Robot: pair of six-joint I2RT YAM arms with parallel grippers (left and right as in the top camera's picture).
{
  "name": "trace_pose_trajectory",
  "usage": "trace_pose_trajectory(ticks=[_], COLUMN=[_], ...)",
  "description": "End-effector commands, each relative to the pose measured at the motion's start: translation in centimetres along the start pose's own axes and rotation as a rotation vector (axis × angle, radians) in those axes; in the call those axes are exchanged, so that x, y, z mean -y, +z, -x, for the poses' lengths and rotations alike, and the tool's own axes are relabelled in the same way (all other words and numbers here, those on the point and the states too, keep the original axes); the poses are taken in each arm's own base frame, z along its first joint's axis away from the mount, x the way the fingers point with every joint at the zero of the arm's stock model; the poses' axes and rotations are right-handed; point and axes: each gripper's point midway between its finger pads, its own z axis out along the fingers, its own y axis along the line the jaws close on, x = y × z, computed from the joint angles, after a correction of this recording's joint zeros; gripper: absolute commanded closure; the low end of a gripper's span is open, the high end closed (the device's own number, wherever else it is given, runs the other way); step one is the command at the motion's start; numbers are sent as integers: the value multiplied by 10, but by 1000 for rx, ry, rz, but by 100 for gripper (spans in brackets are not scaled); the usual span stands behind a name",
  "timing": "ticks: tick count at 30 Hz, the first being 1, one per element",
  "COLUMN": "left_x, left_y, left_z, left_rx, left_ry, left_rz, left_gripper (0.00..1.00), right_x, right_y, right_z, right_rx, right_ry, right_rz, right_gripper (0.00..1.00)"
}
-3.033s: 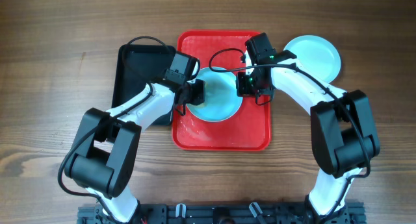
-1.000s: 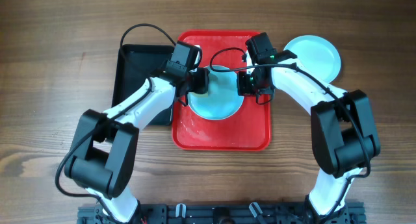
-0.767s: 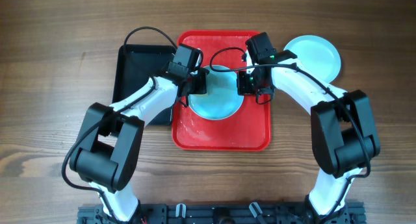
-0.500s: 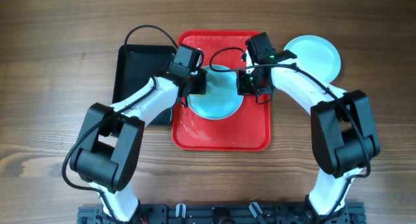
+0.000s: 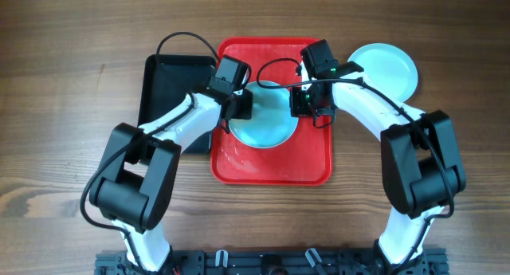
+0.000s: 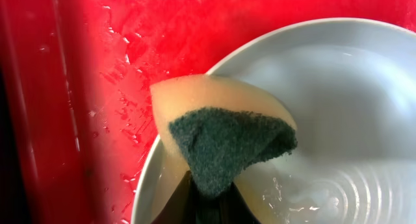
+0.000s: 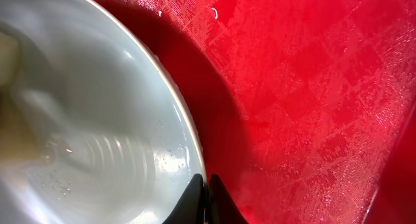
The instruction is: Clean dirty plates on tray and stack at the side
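A turquoise plate (image 5: 267,130) sits mid red tray (image 5: 271,170). Toward the tray's left edge, the left gripper (image 5: 243,108) clamps a sponge (image 6: 224,143) on it. The right gripper (image 7: 205,193) pinches its rim. A second plate (image 5: 390,68) lies on the bench (image 5: 64,52) off the tray's far-right corner.

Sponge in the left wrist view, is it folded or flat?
Folded. The left hand pinches the sponge so its yellow side curls around the green scouring face, at the rim of the plate.

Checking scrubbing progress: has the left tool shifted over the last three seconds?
Yes. The left tool, holding the sponge on the turquoise plate, moved toward the red tray's far edge.
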Motion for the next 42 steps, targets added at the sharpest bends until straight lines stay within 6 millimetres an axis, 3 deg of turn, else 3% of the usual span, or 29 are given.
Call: trace_pose_trajectory(ticks=[1, 5, 10, 17, 21, 25, 30, 37, 42], left_x=[23, 61, 77, 74, 55, 32, 26, 19, 3], left_y=[26, 16, 6, -45, -53, -46, -40, -15, -3], left_z=[-46, -53, -50, 26, 53, 53, 39, 23, 15], left_rx=[-166, -210, -223, 8, 136, 148, 95, 26, -17], left_ry=[15, 15, 7, 28, 53, 93, 141, 150, 117], left_rz=[-134, -341, -441, -417, -276, -139, -113, -98, -82], left_gripper=[93, 92, 94, 96, 96, 95, 95, 96, 96], right_x=[-4, -4, -4, -4, -4, -4, -4, -4, -4], right_y=[-6, -6, -6, -6, -6, -6, -6, -6, -6], right_z=[0, 0, 0, 0, 0, 0, 0, 0, 1], right_rx=[14, 14, 13, 14, 14, 14, 14, 13, 17], right_ry=[6, 6, 6, 6, 6, 6, 6, 10, 13], right_rz=[11, 11, 11, 11, 11, 11, 11, 12, 13], right_gripper=[96, 96, 96, 96, 96, 96, 96, 96, 96])
